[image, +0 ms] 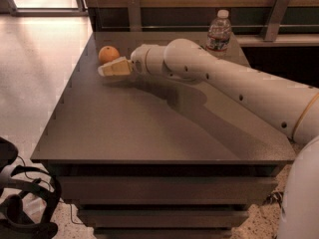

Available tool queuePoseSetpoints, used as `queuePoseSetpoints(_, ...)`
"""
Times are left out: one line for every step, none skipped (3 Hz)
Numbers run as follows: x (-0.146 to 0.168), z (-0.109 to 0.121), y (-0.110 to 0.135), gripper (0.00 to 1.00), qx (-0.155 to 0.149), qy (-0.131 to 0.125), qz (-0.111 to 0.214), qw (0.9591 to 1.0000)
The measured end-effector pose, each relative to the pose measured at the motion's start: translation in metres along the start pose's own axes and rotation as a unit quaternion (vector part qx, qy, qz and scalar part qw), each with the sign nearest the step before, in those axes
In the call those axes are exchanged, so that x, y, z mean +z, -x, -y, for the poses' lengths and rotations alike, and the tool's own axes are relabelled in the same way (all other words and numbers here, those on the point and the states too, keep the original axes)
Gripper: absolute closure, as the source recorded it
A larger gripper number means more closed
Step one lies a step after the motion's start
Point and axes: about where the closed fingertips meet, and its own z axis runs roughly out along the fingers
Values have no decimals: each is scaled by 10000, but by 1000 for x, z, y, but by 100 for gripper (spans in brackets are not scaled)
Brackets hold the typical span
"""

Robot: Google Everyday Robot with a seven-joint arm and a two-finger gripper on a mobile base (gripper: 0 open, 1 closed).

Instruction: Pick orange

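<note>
The orange [108,54] is a small round fruit resting on the far left part of the dark table [149,128]. My gripper [112,68] reaches in from the right on a long white arm. Its pale yellowish fingertips sit just in front of and slightly below the orange, very near it; whether they touch it I cannot tell. Nothing shows held in the gripper.
A clear water bottle [219,32] with a white cap stands at the table's far right, behind my arm. A wooden wall with metal brackets runs along the back. The table's left edge drops to a tiled floor. Black cables lie at lower left [20,203].
</note>
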Motion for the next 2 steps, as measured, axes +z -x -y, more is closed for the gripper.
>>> queuePoseSetpoints(14, -5, 2, 0, 44, -44, 196, 9998)
queuePoseSetpoints(29, -14, 7, 0, 13, -14, 368, 9993)
